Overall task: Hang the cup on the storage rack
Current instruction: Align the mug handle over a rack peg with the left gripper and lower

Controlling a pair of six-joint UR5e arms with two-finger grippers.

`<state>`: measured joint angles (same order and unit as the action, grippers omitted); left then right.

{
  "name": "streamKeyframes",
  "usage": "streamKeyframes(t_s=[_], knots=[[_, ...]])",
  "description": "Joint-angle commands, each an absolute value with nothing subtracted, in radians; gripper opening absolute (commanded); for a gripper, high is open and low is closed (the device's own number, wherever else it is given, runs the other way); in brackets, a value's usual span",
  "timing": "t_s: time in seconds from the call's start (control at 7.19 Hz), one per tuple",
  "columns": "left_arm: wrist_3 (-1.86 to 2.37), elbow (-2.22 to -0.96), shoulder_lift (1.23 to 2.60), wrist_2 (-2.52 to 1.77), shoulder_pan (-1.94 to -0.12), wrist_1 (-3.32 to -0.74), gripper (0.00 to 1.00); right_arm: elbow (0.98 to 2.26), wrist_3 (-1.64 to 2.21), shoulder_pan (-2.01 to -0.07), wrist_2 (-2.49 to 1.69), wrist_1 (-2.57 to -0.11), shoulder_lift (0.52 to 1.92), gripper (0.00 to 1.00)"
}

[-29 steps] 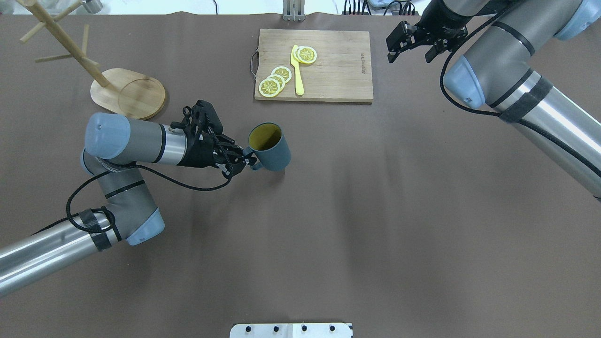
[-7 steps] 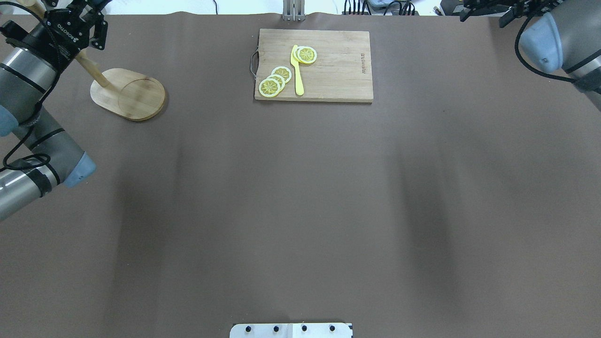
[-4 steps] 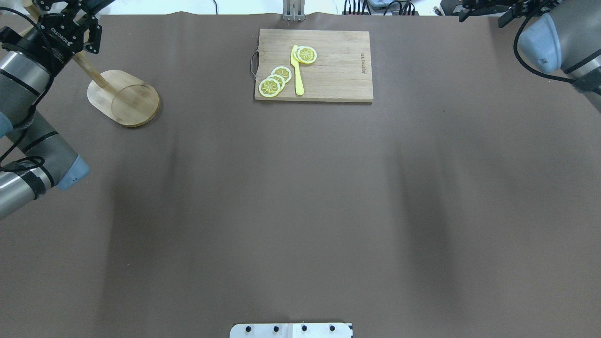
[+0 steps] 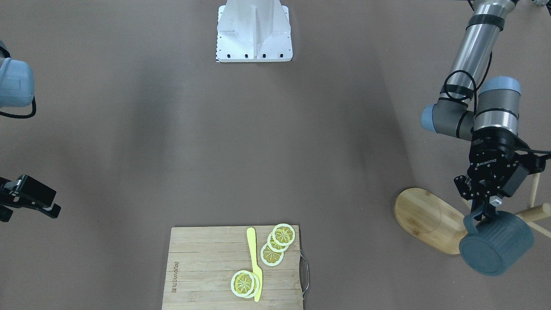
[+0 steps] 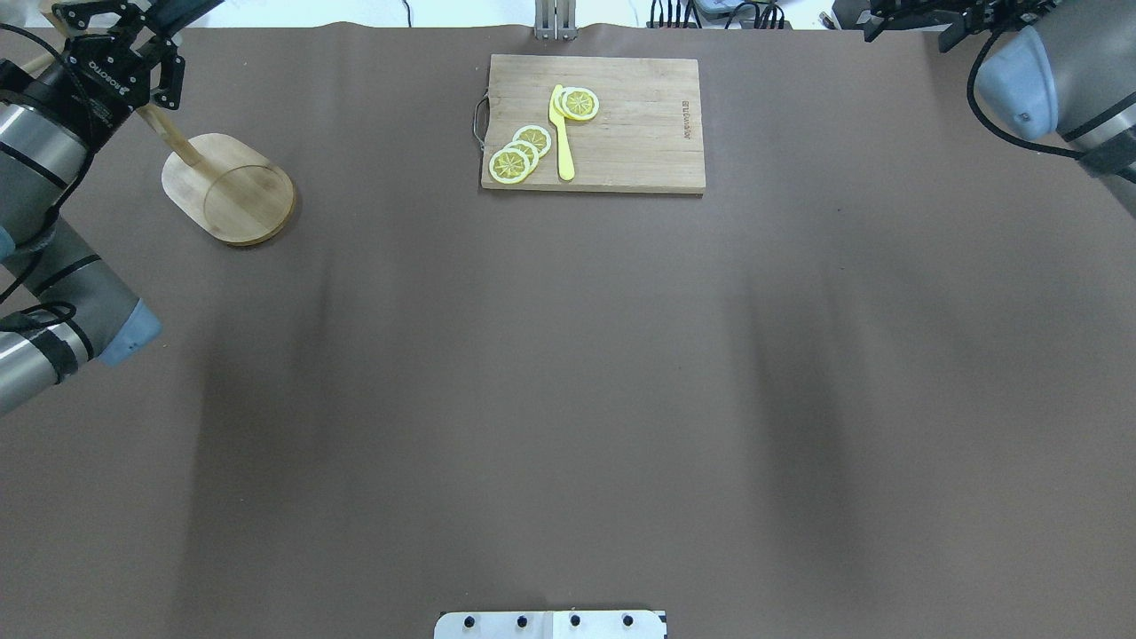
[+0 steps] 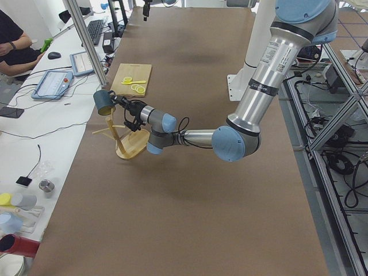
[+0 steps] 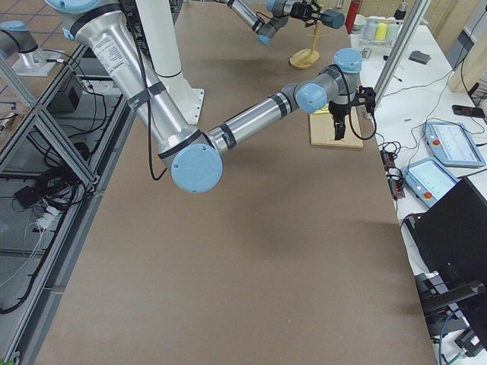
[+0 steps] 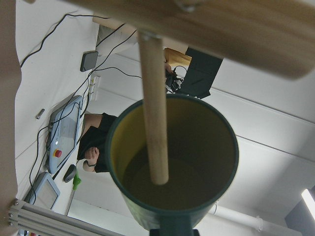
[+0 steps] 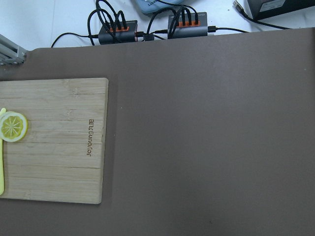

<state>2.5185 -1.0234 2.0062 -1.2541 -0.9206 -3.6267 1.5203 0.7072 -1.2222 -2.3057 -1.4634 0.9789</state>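
Up off the table with the cup [image 4: 497,247] — pinched by its loop handle in the left gripper [image 4: 483,212], fingers closed tight on the loop. Hangs just beyond the fingertips, tipped on its side, flat bottom turned toward the front-facing camera, ribbed wall in plain sight. Right at the storage rack [image 4: 424,217]: just past the fingers, over the post end of the oval base, with the thick post [image 4: 536,212] slanting out from behind the gripper body.

Switching to the left wrist camera — looks straight past the fingers into the cup's yellowish mouth, handle at the near side, closest to the fingers. Shows a peg [image 8: 152,123] dropping from the post across the far rim and ending within the mouth of the cup. Cannot tell whether touching the wall in there.

Over to the right gripper [image 4: 26,200]: well apart from the cup, high beside the cutting board [image 4: 215,267], wide open. Under those fingers, in the right wrist view, just the board's end, one lemon slice [image 9: 12,126] and brown table [image 9: 206,137].
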Motion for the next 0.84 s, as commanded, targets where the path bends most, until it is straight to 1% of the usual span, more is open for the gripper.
streamKeyframes(t_s=[0.0,0.28,0.7], knots=[[2.517,-1.051,1.982,-1.258,-0.919,-3.628,0.0,1.52,0.707,-1.221,-2.306,-1.463,0.982,0.99],[2.516,-1.075,1.944,-1.27,-0.911,-3.645,0.0,1.52,0.707,-1.22,-2.306,-1.463,0.986,0.99],[2.516,-1.075,1.924,-1.342,-0.891,-3.707,0.0,1.522,0.707,-1.22,-2.306,-1.463,0.991,0.99]])
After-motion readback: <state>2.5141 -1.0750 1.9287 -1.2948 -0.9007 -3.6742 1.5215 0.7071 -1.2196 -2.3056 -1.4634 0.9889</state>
